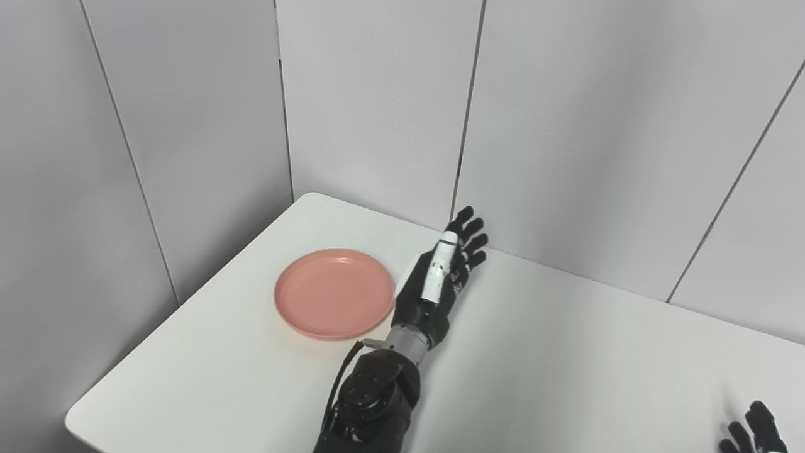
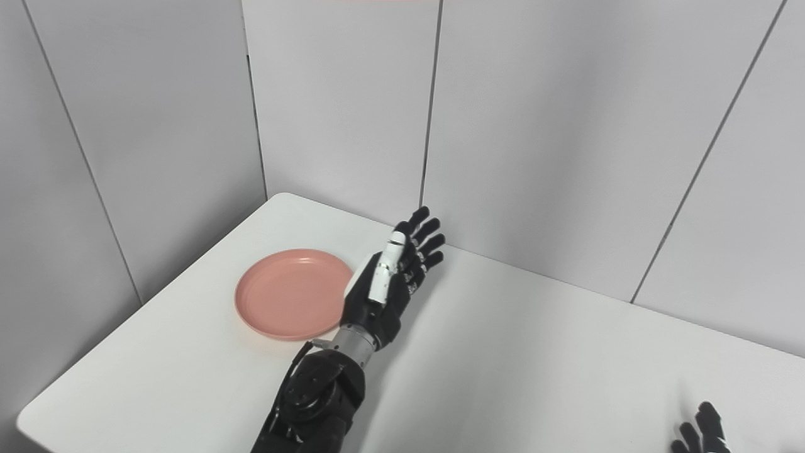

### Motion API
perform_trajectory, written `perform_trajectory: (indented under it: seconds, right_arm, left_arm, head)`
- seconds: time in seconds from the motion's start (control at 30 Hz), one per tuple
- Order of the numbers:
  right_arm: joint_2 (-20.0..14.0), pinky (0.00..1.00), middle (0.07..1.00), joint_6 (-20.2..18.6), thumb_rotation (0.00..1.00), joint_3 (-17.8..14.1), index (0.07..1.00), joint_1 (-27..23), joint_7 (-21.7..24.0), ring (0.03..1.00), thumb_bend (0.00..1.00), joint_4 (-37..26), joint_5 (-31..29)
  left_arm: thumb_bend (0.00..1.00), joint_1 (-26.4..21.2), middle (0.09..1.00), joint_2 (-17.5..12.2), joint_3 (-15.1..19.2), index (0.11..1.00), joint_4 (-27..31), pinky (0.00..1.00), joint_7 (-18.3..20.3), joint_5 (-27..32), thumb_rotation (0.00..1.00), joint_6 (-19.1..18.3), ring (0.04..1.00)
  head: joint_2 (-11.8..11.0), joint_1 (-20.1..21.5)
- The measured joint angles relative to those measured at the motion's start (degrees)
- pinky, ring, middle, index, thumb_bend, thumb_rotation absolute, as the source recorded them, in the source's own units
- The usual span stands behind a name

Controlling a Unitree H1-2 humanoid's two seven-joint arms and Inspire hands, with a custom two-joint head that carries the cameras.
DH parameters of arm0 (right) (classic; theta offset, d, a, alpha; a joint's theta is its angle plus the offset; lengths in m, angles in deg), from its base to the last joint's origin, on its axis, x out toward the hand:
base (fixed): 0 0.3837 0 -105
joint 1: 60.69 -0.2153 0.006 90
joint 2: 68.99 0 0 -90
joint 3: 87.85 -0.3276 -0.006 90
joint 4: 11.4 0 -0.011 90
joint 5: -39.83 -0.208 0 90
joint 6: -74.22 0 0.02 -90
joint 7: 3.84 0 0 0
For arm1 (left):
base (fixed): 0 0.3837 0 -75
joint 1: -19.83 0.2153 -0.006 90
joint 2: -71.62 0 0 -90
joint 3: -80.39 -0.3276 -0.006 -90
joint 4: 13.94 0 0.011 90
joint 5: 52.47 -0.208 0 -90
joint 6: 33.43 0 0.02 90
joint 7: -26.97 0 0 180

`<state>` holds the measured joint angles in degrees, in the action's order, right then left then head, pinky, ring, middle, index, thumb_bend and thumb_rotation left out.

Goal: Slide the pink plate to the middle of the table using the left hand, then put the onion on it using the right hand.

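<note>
A round pink plate [image 1: 333,292] lies flat on the left part of the white table [image 1: 534,365]. Just right of it my left hand [image 1: 440,277] hovers open, fingers straight and spread, pointing toward the back wall; its back is close beside the plate's right rim. Whether it touches the rim I cannot tell. Only the fingertips of my right hand [image 1: 755,431] show at the bottom right corner, spread apart and holding nothing. No onion is in view.
Grey wall panels [image 1: 377,113] close off the table's back and left sides. The table's rounded left corner [image 1: 82,418] is near the bottom left. White tabletop stretches to the right of the left arm [image 1: 371,396].
</note>
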<state>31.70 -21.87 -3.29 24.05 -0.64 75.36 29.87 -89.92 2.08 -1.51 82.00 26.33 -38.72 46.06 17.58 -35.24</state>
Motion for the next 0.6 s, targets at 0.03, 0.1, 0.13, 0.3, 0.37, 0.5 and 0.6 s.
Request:
perform_trajectory:
  seconds: [0.03, 0.1, 0.13, 0.3, 0.37, 0.5, 0.6]
  right_arm:
    - [0.00, 1.00, 0.996, 0.00, 0.93, 0.00, 0.965, 0.00, 0.00, 0.984, 0.58, -0.05, 0.00]
    - [0.00, 1.00, 0.997, 0.00, 0.93, 0.00, 0.968, -0.01, 0.00, 0.985, 0.59, -0.17, 0.01]
    - [-0.01, 1.00, 0.999, 0.00, 0.92, -0.01, 0.971, -0.01, 0.00, 0.987, 0.59, -0.17, 0.01]
    - [-0.12, 1.00, 1.000, -0.04, 0.92, -0.16, 0.977, 0.00, 0.00, 0.990, 0.58, -0.23, -0.03]
    - [-0.14, 1.00, 1.000, -0.15, 0.92, -0.19, 0.981, 0.00, 0.00, 0.997, 0.60, -0.32, -0.08]
    - [-0.11, 1.00, 0.999, -0.33, 0.89, -0.20, 0.965, -0.08, 0.00, 0.990, 0.60, -0.40, -0.24]
    - [-0.12, 1.00, 0.998, -0.32, 0.89, -0.36, 0.963, -0.19, 0.00, 0.988, 0.61, -0.23, -0.49]
  left_arm:
    - [0.45, -0.10, 0.970, -0.41, 0.20, 0.944, 0.10, 0.96, -0.13, 0.09, 1.00, 0.00, 0.957]
    - [0.44, -0.39, 0.978, -1.28, 0.86, 0.950, 0.64, 0.98, -0.38, 0.54, 1.00, 0.00, 0.969]
    - [0.43, -0.50, 0.984, -1.63, 1.34, 0.958, 1.08, 0.99, -0.61, 0.81, 1.00, 0.00, 0.977]
    - [0.44, -1.02, 0.978, -3.36, 3.21, 0.960, 1.54, 0.99, -0.99, 1.65, 1.00, 0.33, 0.973]
    - [0.44, -1.03, 0.988, -3.69, 3.72, 0.969, 1.67, 0.99, -1.09, 2.25, 1.00, 0.33, 0.982]
    - [0.43, -1.29, 0.982, -4.33, 4.64, 0.969, 2.72, 0.97, -1.81, 2.34, 1.00, 0.34, 0.975]
    - [0.42, -1.93, 0.988, -5.50, 5.94, 0.971, 3.36, 0.99, -2.93, 1.92, 1.00, 0.67, 0.980]
  head:
    - [0.35, -0.35]
    - [0.35, -0.44]
    - [0.35, -0.44]
    - [0.35, -1.66]
    - [0.35, -1.67]
    - [0.26, -2.29]
    - [0.35, -2.29]
